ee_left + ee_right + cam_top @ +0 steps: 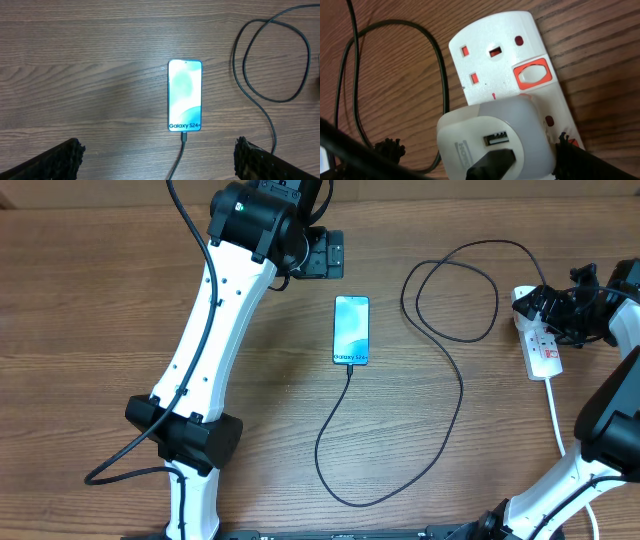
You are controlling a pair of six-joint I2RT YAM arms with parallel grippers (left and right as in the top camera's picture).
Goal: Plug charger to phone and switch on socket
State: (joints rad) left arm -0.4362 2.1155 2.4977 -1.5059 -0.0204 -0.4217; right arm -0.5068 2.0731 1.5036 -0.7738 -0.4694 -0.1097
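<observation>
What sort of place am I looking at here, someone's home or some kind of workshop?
Most likely a robotics lab or test bench, not a home: two white robot arms reach over a wooden table holding a lit phone, its black cable and a white power strip.

lit phone at centre, charger tip in it, white socket far right

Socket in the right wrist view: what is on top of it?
A white adapter sits on the socket, a black plug in it. The outlet beneath is covered; one empty outlet shows.
</observation>
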